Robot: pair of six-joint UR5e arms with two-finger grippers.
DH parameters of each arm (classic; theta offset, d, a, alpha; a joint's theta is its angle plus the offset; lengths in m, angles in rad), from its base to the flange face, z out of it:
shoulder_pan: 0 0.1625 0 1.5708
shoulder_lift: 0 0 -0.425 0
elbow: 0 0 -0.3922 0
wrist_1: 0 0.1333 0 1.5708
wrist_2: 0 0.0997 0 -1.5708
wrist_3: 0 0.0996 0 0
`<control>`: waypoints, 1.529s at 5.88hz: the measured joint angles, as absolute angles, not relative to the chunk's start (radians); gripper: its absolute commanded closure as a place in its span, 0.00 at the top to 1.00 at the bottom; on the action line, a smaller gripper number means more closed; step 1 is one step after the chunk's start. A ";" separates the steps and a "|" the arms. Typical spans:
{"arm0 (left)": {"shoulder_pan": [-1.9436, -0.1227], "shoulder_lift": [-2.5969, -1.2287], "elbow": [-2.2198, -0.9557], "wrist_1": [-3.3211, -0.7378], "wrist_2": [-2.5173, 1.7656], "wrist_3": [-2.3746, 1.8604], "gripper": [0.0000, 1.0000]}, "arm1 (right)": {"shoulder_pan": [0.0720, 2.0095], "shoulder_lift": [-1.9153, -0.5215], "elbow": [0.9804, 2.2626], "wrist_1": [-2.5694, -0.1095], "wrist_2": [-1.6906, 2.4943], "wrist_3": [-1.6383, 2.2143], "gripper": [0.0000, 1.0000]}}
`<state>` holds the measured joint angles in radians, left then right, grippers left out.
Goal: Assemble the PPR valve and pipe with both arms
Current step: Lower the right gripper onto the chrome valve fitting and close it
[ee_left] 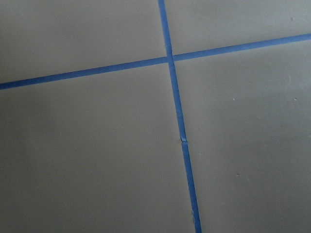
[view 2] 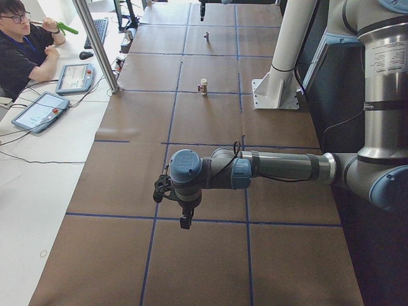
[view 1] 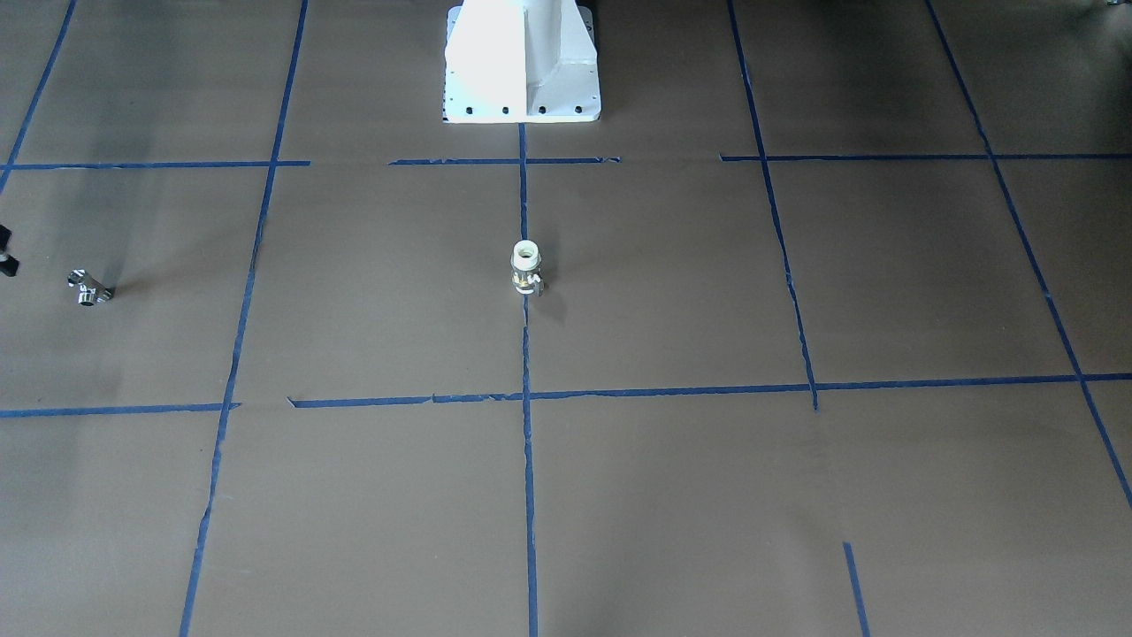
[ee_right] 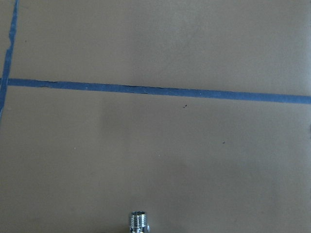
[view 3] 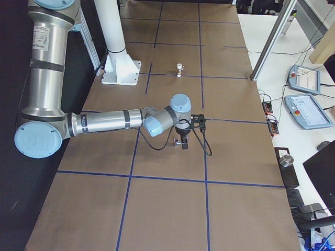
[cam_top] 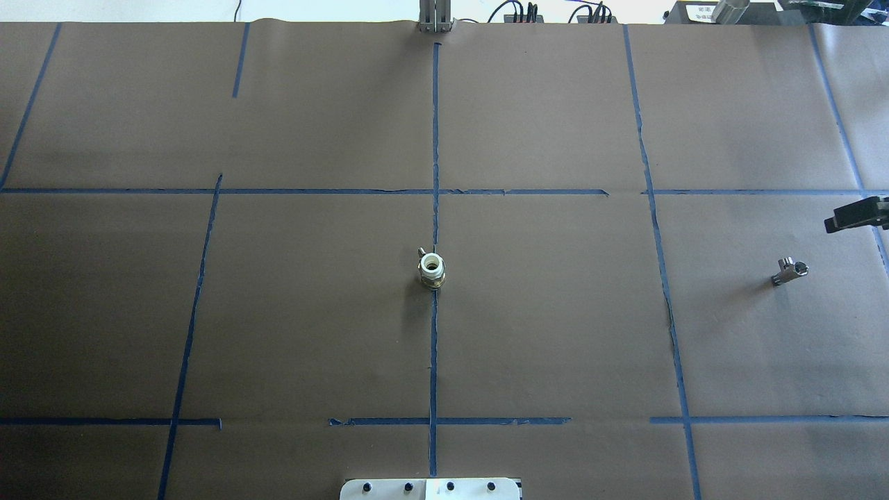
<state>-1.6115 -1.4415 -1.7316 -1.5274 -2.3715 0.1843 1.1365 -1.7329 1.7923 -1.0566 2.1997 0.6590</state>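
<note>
The brown paper surface (cam_top: 555,312) is ruled into rectangles by blue tape lines (cam_top: 435,139). You see a white pedestal base (view 1: 522,71) bolted at its robot-side edge. A white desk (view 2: 51,166) runs along the opposite side, behind an aluminium post (view 2: 95,44). It carries teach pendants (view 2: 39,109), and a person (view 2: 19,44) sits there.

The PPR valve (cam_top: 431,269) stands upright on the central tape line, mid-surface, with its open white end up and its side stub pointing away from the robot. The pipe (cam_top: 790,271) lies on its side well apart from it, towards the robot's right, beyond the next tape line.

The right arm (view 3: 104,123) reaches low across the surface. Its right pincer (view 3: 182,145) hangs near the pipe without touching it. You cannot tell how far its jaws are parted.

The left arm (view 2: 280,167) stretches out at the other end. Its left pincer (view 2: 185,222) points down over a tape crossing, far from both parts, and you cannot tell its opening either.
</note>
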 measured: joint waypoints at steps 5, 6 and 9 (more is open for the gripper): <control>-1.613 -1.438 -1.735 -1.528 -2.372 0.183 1.00 | 0.961 -1.779 1.775 -0.938 2.101 0.952 0.98; -1.614 -1.438 -1.735 -1.528 -2.372 0.184 1.00 | 0.942 -1.775 1.773 -0.938 2.096 0.950 0.96; -1.614 -1.437 -1.735 -1.528 -2.372 0.187 1.00 | 0.916 -1.771 1.768 -0.939 2.055 0.943 0.95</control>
<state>-1.6135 -1.4374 -1.7349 -1.5278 -2.3715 0.1875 0.9157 -1.7706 1.7680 -0.9392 2.0550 0.9428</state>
